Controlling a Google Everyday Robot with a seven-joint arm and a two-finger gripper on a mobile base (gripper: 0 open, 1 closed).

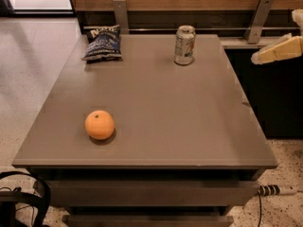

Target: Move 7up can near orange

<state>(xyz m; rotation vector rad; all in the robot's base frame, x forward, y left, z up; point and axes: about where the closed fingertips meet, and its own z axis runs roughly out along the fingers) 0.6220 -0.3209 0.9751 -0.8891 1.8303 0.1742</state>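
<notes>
Spotted gripper [278,50] at right edge, beyond the table [180,112], touching nothing; could not tell whether open or closed. Found 7up can [184,45] upright near far edge, silver-white with green marks, well apart from orange [99,125] at near left.

Pale yellow gripper [259,56], right edge

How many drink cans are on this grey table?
1: the silver-white aluminium 7up can stands upright near the grey table's far edge. The cream gripper hovers beyond its right side. No other can shows.
</notes>
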